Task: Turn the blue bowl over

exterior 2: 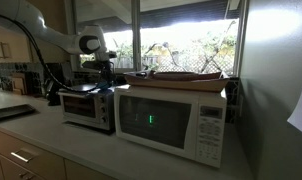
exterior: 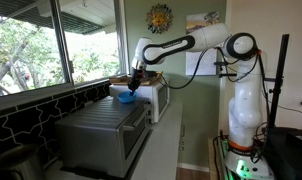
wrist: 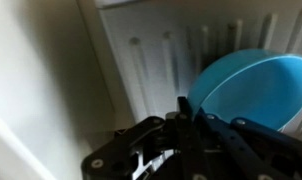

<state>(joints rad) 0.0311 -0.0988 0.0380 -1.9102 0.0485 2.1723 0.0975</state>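
The blue bowl (exterior: 123, 97) rests on top of the grey oven (exterior: 101, 135), near its far end. In the wrist view the blue bowl (wrist: 253, 88) shows its hollow inside, tilted toward the camera above the oven's ribbed top (wrist: 156, 60). My gripper (wrist: 194, 113) has its dark fingers on either side of the bowl's near rim and looks closed on it. In an exterior view the gripper (exterior: 137, 84) hangs right over the bowl. From the other side the gripper (exterior 2: 103, 70) is above the oven (exterior 2: 89, 108), and a bit of the bowl shows under it.
A white microwave (exterior 2: 171, 120) stands beside the oven with a flat tray on top. The white microwave (exterior: 157, 98) stands behind the bowl. Windows (exterior: 51, 40) run along the counter. The robot's base (exterior: 246, 110) stands apart from the counter.
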